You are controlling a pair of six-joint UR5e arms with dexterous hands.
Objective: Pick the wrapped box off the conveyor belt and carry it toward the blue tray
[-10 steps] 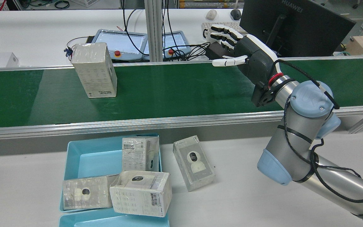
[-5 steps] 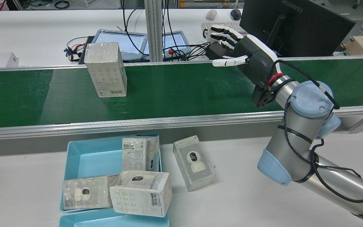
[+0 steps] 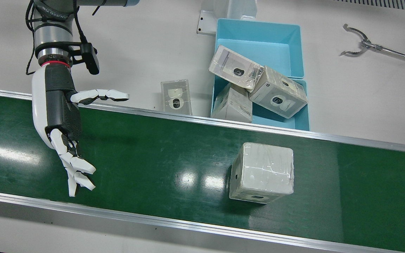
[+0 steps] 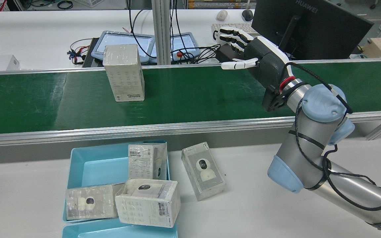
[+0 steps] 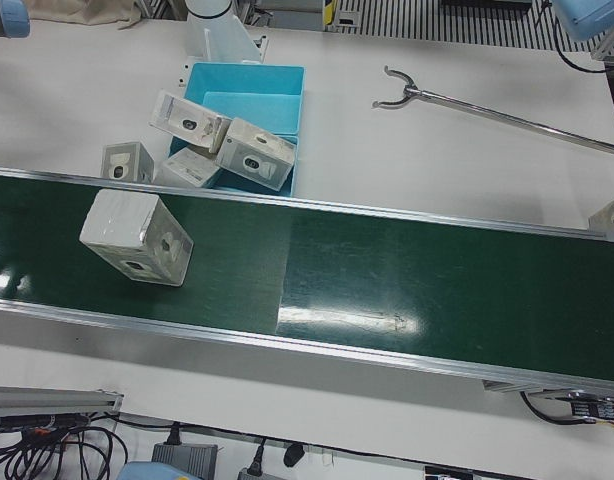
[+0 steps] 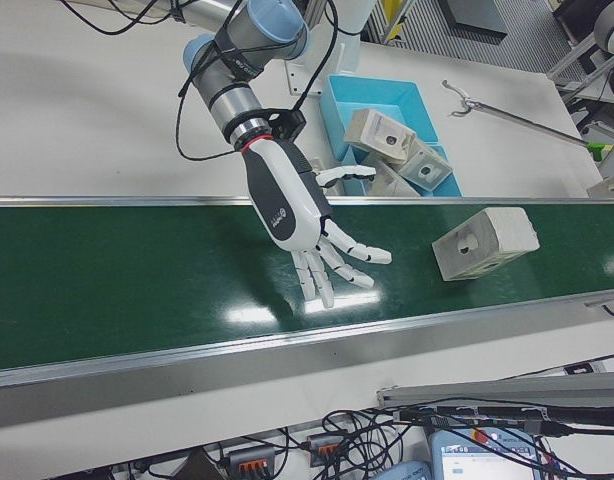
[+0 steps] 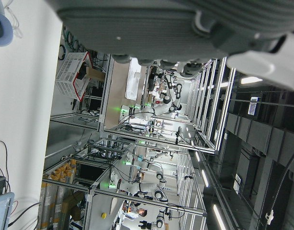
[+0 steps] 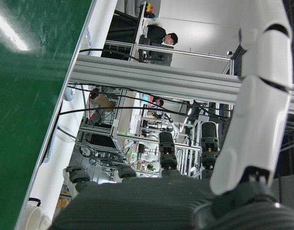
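Wrapped box (image 4: 124,73) upright on green conveyor belt (image 4: 193,92) | right hand (image 3: 63,123) spread wide, empty | left hand (image 7: 185,28) unclear

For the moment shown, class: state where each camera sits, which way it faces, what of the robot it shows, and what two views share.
Front view: overhead; conveyor belt, right hand.
Rear view: behind; right hand, blue tray.
Left-front view: belt's left half; no hand.
Right-front view: operators' side; right hand.
Left hand view: hall; left hand.
Right hand view: belt edge; right hand.
Shared: wrapped box.
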